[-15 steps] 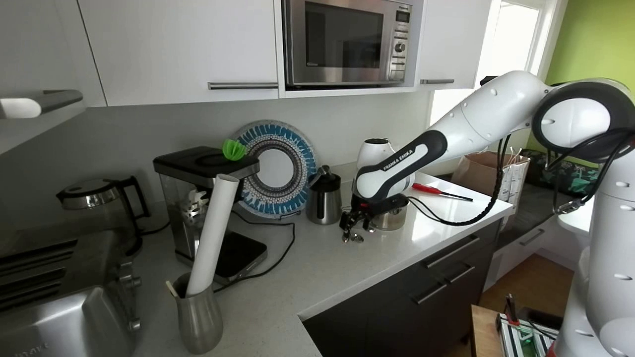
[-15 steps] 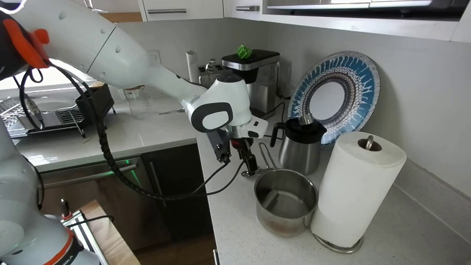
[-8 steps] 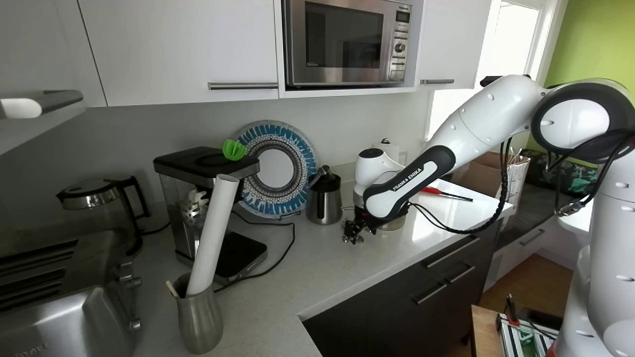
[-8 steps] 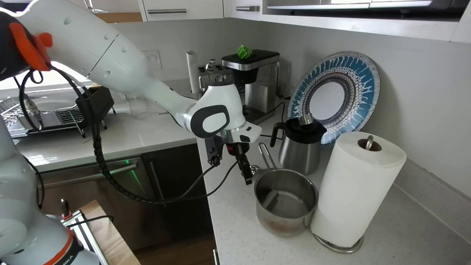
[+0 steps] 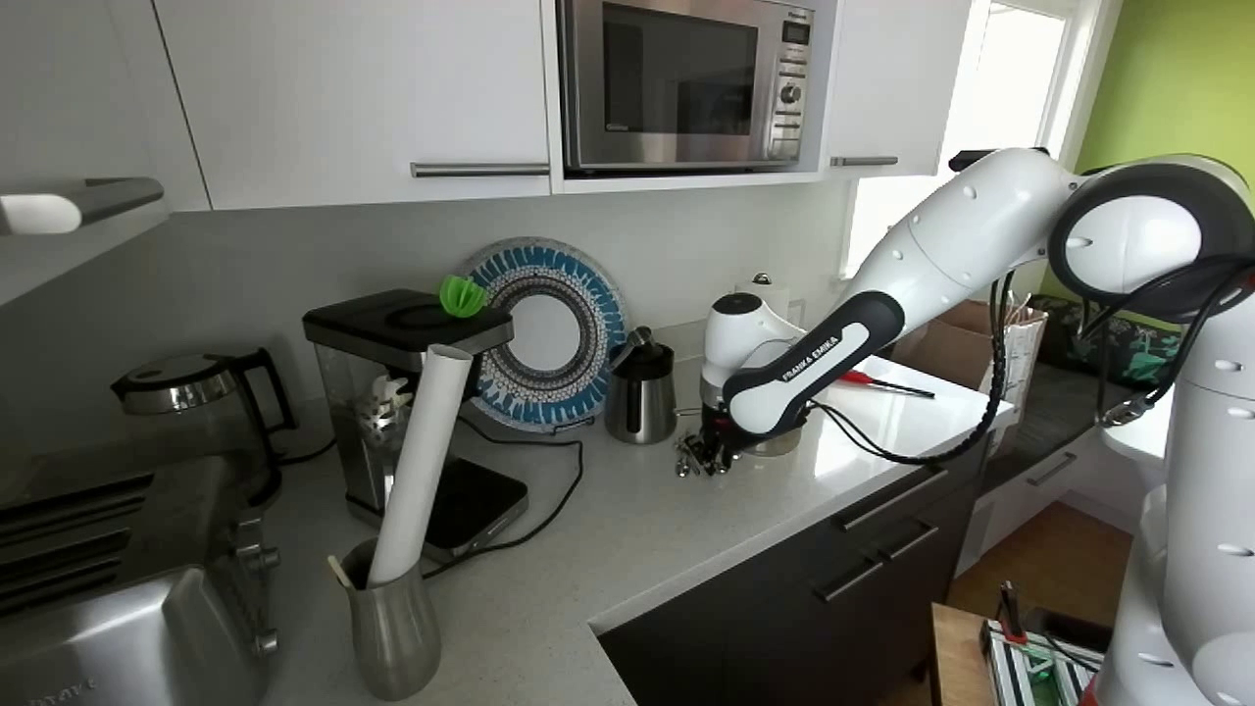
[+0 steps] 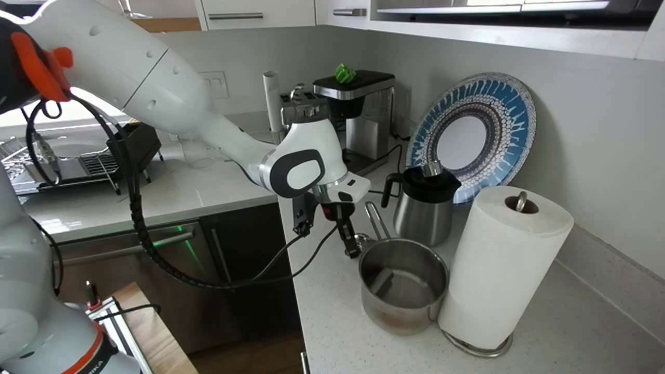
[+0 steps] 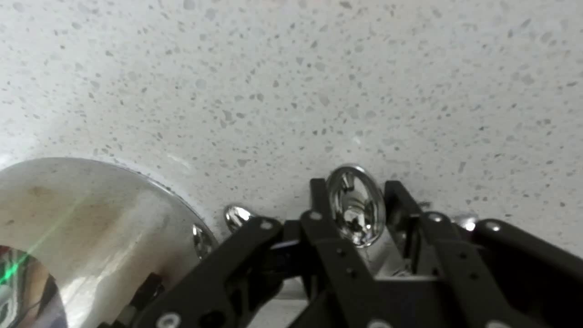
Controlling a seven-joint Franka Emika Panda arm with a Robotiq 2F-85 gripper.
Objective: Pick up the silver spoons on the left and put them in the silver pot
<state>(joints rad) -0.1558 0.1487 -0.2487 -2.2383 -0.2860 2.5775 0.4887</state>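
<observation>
In the wrist view, one silver spoon shows its shiny oval bowl between the two black fingers of my gripper. Both fingers appear to touch the bowl's sides. Another silver spoon's bowl peeks out left of the fingers, and a bright metal piece is mostly covered at right. The silver pot stands close by on the left of the wrist view. In an exterior view the silver pot is beside the gripper, with spoon bowls just behind the fingers, low at the counter.
A dark-trimmed metal jug stands behind the pot's long handle. A paper towel roll is right against the pot. A patterned round plate leans on the wall. A red screwdriver lies farther along the counter.
The arm has shifted slightly and come lower over the spoons in the first half second. Since then the fingers have drawn together around one spoon's bowl.
</observation>
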